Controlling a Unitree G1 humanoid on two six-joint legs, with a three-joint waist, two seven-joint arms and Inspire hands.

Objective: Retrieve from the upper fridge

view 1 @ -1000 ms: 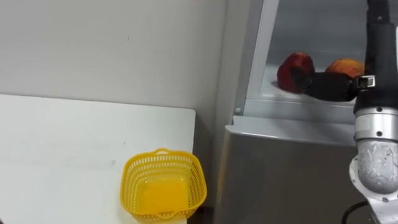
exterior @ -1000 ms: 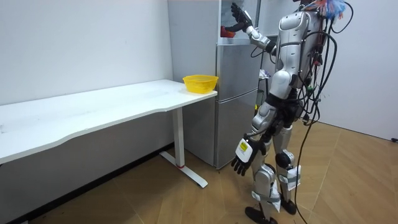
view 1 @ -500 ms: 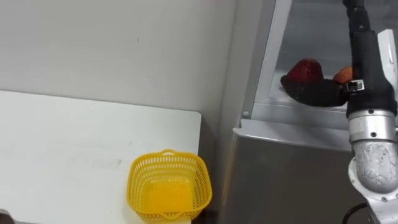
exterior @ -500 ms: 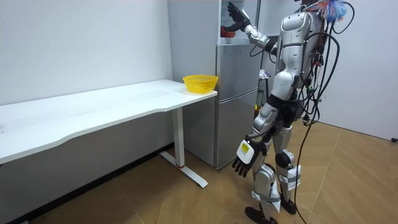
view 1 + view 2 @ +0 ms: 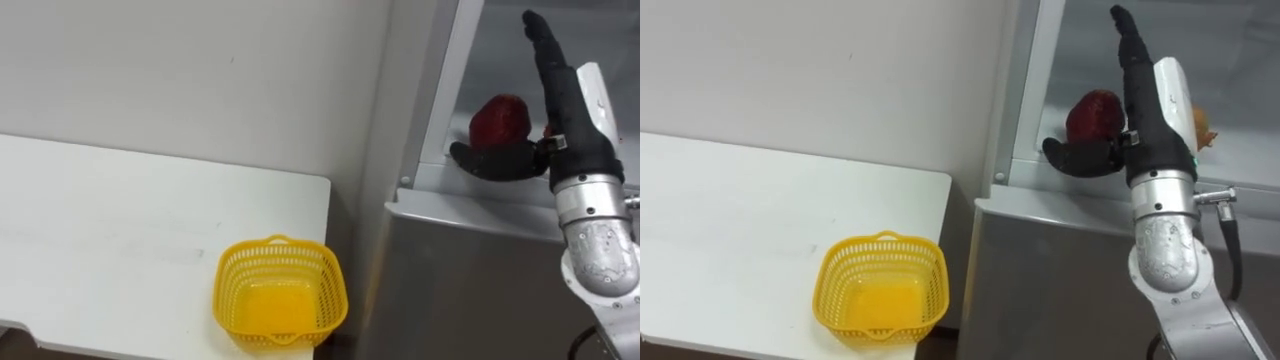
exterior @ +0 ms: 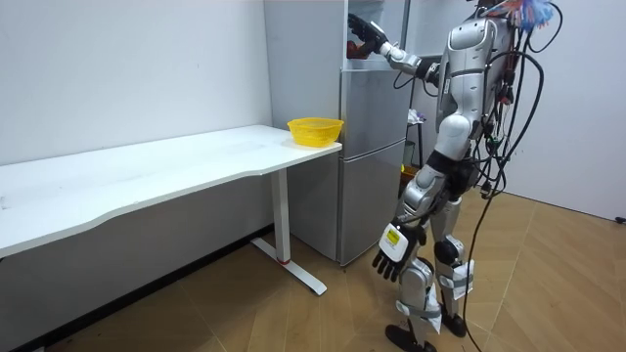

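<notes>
Right hand (image 5: 574, 143) is wide open beside the red fruit (image 5: 498, 120) at the shelf (image 5: 478, 188)'s front edge, grasp pending.

I can read no text, number or sign anywhere here. In the room view, the tag (image 6: 394, 238) on the back of my left robot hand (image 6: 389, 258) carries print too small to make out.

orange fruit (image 5: 1204, 124) | mostly hidden behind right hand (image 5: 1146, 118); table (image 5: 740, 220) | cut off left
</notes>
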